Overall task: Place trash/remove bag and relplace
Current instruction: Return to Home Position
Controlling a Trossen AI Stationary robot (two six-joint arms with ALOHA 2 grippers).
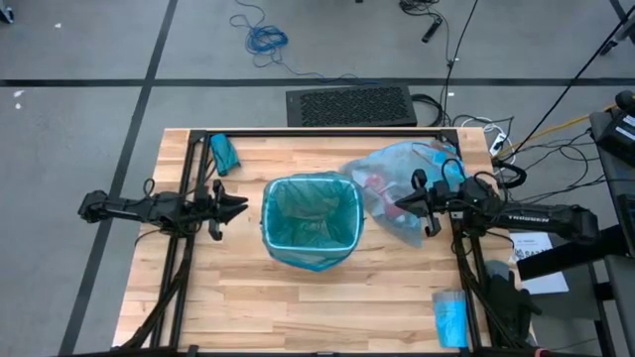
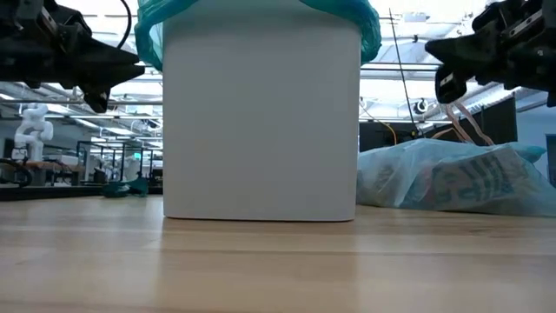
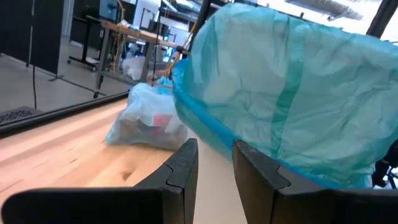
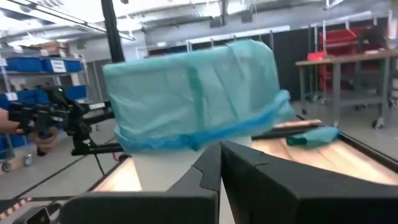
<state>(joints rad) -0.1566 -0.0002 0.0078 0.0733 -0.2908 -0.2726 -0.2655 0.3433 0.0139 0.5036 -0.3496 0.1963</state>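
- The white bin (image 2: 261,130) stands mid-tabletop (image 1: 298,297), its rim wrapped by a blue-green liner (image 1: 313,223).
- The left hand (image 1: 238,203) hovers near the bin's left side at rim height. It is clear of the liner, with its fingers a narrow gap apart and holding nothing.
- The right hand (image 1: 402,205) hangs right of the bin, fingers together and empty, above a pale blue bag (image 1: 392,164).
- That bag lies just beside the bin, toward the tabletop's far right corner, with trash (image 1: 375,183) showing through it.
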